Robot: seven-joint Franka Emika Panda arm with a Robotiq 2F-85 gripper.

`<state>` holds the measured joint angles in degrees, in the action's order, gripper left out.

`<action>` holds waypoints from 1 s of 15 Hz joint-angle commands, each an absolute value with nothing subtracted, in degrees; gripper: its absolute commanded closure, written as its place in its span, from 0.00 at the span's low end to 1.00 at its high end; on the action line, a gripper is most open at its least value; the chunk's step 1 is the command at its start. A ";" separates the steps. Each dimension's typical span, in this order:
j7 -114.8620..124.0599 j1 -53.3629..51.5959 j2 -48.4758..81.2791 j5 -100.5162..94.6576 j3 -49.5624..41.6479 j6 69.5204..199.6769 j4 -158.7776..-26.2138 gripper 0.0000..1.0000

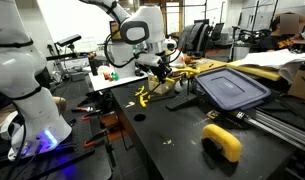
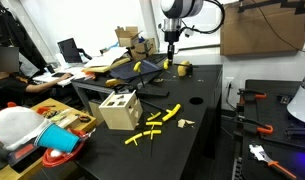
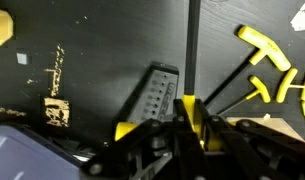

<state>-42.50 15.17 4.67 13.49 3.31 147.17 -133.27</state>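
Note:
My gripper (image 3: 192, 125) is shut on a yellow-handled T-shaped hex key (image 3: 191, 106). Its yellow grip sits between the fingers and its thin black shaft (image 3: 192, 45) runs straight away from me over the black table. Just beside the shaft lies a grey key holder (image 3: 157, 95) with rows of holes. More yellow T-handle keys (image 3: 269, 55) lie to the right. In both exterior views the gripper (image 1: 160, 70) (image 2: 170, 45) hangs well above the black table, with loose yellow keys (image 1: 142, 97) (image 2: 157, 125) scattered on the surface.
A blue-grey bin lid (image 1: 232, 88) lies on the table and shows at the wrist view's lower left as the lid (image 3: 17, 150). A wooden box (image 2: 120, 110) stands at the table's edge. A yellow block (image 1: 224, 140) lies near the front, and red-handled tools (image 2: 254, 97) lie on a side bench.

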 commanded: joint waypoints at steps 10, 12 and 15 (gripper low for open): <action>-52.41 3.10 -2.99 26.06 1.64 147.37 -135.26 0.97; -52.16 2.46 -3.11 26.70 1.44 147.34 -134.97 0.97; -53.26 1.87 -3.11 29.64 0.97 147.93 -134.46 0.97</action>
<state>-50.17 3.20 -1.27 25.92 2.45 147.36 -134.38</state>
